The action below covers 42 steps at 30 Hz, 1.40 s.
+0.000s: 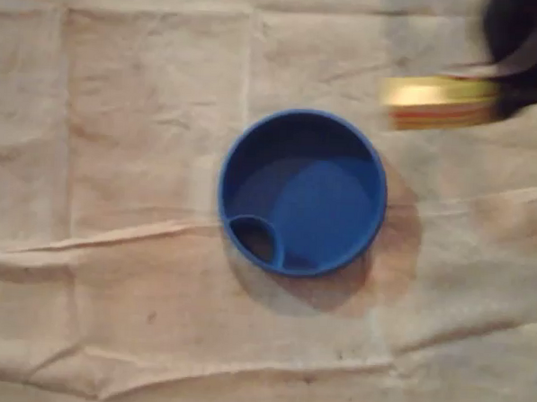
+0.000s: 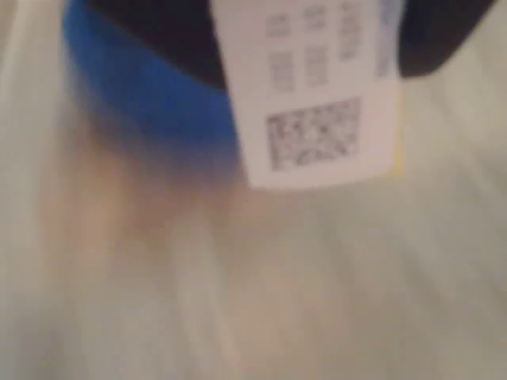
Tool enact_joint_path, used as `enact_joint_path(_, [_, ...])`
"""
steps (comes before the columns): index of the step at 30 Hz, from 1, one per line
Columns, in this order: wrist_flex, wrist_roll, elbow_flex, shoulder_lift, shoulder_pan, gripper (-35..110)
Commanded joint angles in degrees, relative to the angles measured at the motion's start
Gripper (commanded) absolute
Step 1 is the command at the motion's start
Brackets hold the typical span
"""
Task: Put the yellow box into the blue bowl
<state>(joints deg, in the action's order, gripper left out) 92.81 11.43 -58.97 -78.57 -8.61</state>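
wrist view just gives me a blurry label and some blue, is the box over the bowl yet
observer: No. In the overhead view the box is up and right of the bowl, outside its rim.
operator: anything in the bowl
observer: Nothing, its inside is bare blue.
operator: where's the bowl sitting
observer: Mid-picture on a creased cloth, so down and left of the box.

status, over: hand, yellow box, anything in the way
Hand shut on yellow box, blurred, upper right of blue bowl in overhead view. Box not yet in bowl. Nothing seen between them.
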Motion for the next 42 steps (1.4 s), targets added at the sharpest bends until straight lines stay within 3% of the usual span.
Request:
enact_joint_path(1, [0.53,-4.39,6.77,-5.71,4.92,0])
enact_joint_path(15, [-0.62,-9.05,9.76,-1.67,11.6,0])
enact_joint_path(25, [-12.13,-9.05,9.76,4.31,12.66,0])
enact_joint_path(35, [-16.96,-9.23,9.67,9.23,15.73,0])
enact_joint_path(42, [-22.68,-15.91,9.76,10.37,17.23,0])
